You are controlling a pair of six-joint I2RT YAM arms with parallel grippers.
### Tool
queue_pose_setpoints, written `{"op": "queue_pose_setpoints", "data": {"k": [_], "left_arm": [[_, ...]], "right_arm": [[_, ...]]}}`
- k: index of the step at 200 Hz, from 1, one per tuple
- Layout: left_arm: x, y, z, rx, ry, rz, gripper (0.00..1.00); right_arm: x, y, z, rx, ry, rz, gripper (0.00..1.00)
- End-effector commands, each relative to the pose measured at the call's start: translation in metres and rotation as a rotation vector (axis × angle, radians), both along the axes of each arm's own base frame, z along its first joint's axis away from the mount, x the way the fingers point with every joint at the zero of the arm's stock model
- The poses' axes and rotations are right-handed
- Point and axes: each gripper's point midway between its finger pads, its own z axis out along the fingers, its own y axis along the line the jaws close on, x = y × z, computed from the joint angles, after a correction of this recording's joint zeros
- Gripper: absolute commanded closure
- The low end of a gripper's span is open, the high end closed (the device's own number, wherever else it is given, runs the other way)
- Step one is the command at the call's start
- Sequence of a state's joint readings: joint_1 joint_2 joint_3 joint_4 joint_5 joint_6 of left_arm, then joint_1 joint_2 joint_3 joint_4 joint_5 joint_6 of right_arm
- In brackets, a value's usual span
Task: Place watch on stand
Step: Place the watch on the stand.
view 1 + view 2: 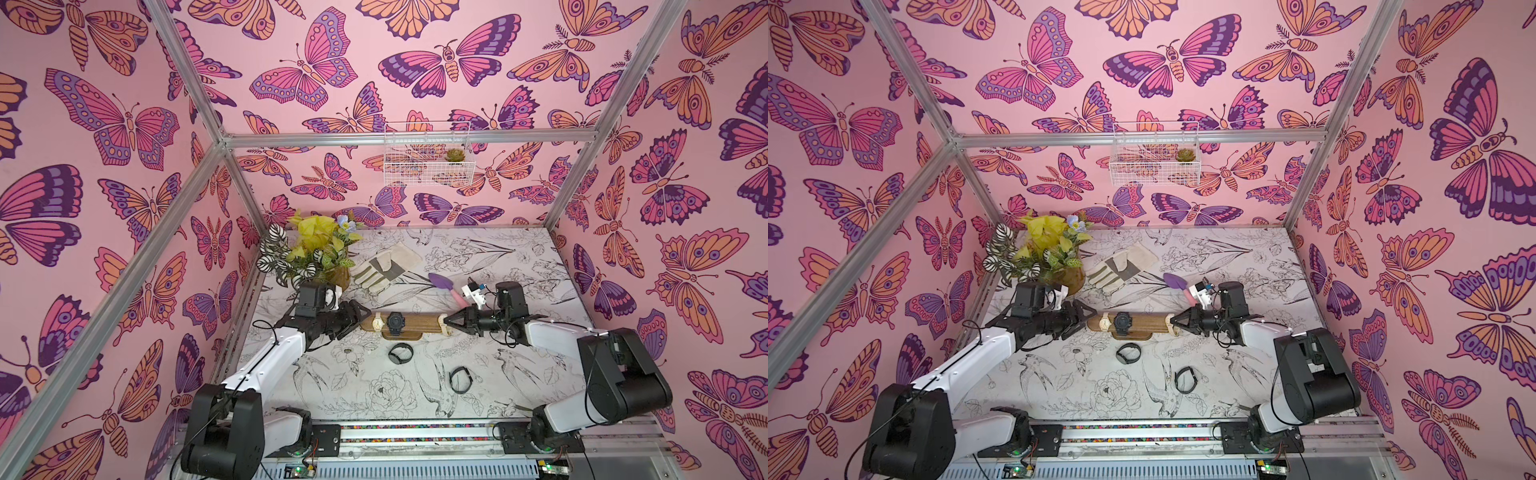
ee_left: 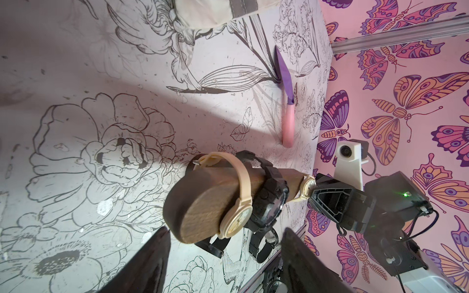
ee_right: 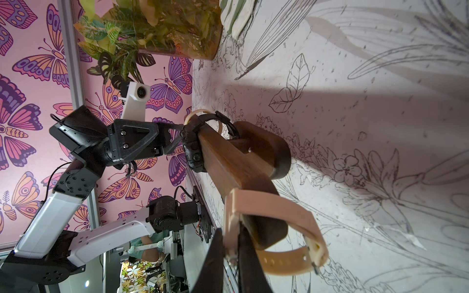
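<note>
Seating in hand: beige watch (image 3: 274, 206) was looped over the right end of the stand (image 1: 417, 322), only just on; to my eye it was not yet pushed home.
Right gripper (image 1: 445, 321): closed on the beige watch at the stand's right tip, with the strap hanging round the bar.
Left gripper (image 1: 360, 321): jaws spread and empty, just off the stand's left end, in line with the bar.
Stand: lay lengthwise between the two grippers, its bar on a smaller base, on the desk (image 1: 519, 374).
Already on stand: cream watch (image 1: 377, 322) nearest the left end; black watch (image 1: 394, 323) just beside it, toward the middle.
Off stand: two black watches, one (image 1: 401, 353) near the stand's front, one (image 1: 460, 379) farther out in front.
Method advised: slide the beige watch along the bar toward the black one, keeping the loop square to the bar so the strap could not snag on the rounded tip.
Bracing advised: such a push ran along the bar and would likely skid the stand leftward; the left gripper was well placed to block that end.
Release advised: let go only once the strap sat past the rounding.
</note>
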State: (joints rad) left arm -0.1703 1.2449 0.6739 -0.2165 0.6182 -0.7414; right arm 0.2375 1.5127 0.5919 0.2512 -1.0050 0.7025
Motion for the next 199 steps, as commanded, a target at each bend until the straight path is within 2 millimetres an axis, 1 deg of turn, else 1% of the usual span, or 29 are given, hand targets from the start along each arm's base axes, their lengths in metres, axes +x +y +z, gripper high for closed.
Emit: {"op": "queue_pose_setpoints", "data": {"k": [1, 21, 44, 46, 52, 147, 169, 199], "left_arm": [[0.003, 0.003, -0.005, 0.012, -0.007, 0.01, 0.29], [0.005, 0.003, -0.006, 0.012, -0.01, 0.014, 0.29], [0.009, 0.002, -0.002, 0.001, -0.026, 0.018, 0.29], [0.009, 0.002, -0.009, 0.004, -0.002, 0.018, 0.29], [0.01, 0.002, -0.012, 0.004, 0.008, 0.018, 0.29], [0.023, -0.002, -0.01, -0.006, -0.013, 0.016, 0.29], [0.028, -0.003, -0.01, -0.01, -0.015, 0.014, 0.29], [0.031, -0.004, -0.01, -0.014, -0.018, 0.012, 0.29]], "right_arm": [[0.005, 0.007, 0.007, 0.022, -0.029, 0.026, 0.93], [0.003, 0.01, 0.006, 0.02, -0.026, 0.036, 0.93], [-0.001, 0.012, 0.003, 0.017, -0.018, 0.047, 0.93], [-0.001, 0.012, 0.003, 0.016, -0.017, 0.047, 0.93], [-0.002, 0.012, 0.002, 0.016, -0.017, 0.049, 0.93], [-0.017, 0.024, -0.004, 0.012, 0.005, 0.081, 0.93], [-0.017, 0.023, -0.007, 0.003, 0.006, 0.079, 0.94], [-0.013, 0.024, -0.007, 0.002, 0.004, 0.075, 0.94]]}}
